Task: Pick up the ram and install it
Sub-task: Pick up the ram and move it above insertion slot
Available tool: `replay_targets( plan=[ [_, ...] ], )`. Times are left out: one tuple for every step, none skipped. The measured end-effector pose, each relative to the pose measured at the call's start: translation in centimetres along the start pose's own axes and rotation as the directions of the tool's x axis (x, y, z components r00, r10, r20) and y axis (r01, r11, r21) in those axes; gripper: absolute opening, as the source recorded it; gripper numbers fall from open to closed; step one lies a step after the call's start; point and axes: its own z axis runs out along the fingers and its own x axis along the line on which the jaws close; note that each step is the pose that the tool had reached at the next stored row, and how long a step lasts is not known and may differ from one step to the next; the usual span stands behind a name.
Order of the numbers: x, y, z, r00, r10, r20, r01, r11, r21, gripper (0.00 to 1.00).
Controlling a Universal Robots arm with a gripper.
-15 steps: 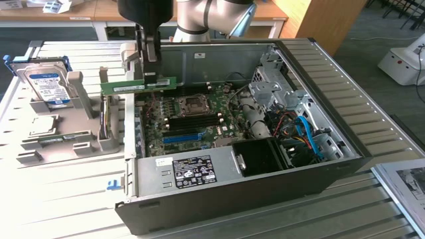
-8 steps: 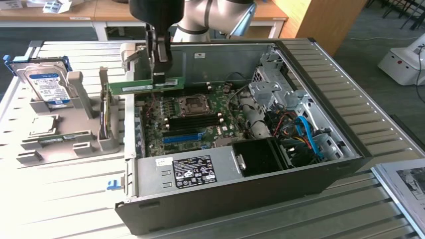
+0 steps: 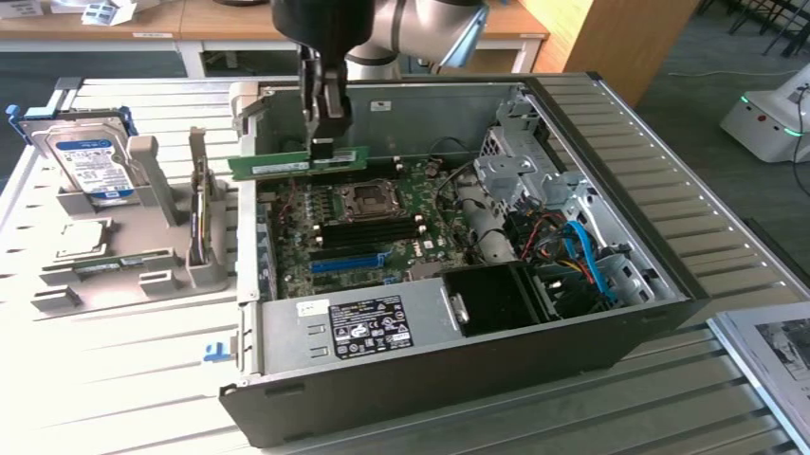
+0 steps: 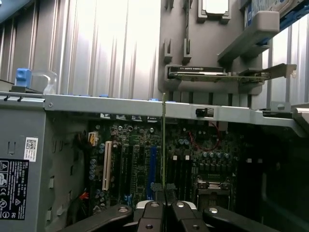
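Ram (image 3: 272,164): green stick, pinched at its upper edge by the claw (image 3: 324,144), which was pressed together on it. It hung above the motherboard (image 3: 379,261) inside the open computer case (image 3: 443,346). Long axis level, apparently roughly parallel to the dark memory slots (image 3: 367,230) below.

Black label (image 3: 368,328) on power supply (image 3: 286,341), blue label (image 3: 89,163) on hard drive (image 3: 48,144), wording illegible

Slatted white table (image 3: 127,379), seemingly wooden desks (image 3: 228,21) behind.
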Motion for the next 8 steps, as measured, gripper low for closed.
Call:
replay_targets(
  plan=[
    [0.0, -0.24, -0.01, 1.0000, 0.000, 0.0000, 0.000, 1.0000, -0.0002, 0.12],
    [0.1, -0.46, -0.03, 1.0000, 0.000, 0.0000, 0.000, 1.0000, -0.0005, 0.12],
    [0.1, -0.68, -0.04, 1.0000, 0.000, -0.0001, 0.000, 1.0000, -0.0008, 0.12],
    [0.1, -0.91, -0.05, 1.0000, 0.000, 0.0000, 0.000, 1.0000, -0.0011, 0.12],
    [0.2, -1.14, -0.07, 1.0000, 0.000, 0.0000, 0.000, 1.0000, -0.0015, 0.12],
    [0.2, -1.37, -0.08, 1.0000, 0.000, 0.0000, 0.000, 1.0000, -0.0018, 0.12],
    [0.2, -1.60, -0.10, 1.0000, 0.000, 0.0000, 0.000, 1.0000, -0.0021, 0.12],
    [0.3, -1.83, -0.10, 1.0000, 0.000, 0.0001, 0.000, 1.0000, -0.0025, 0.12]
  ],
)
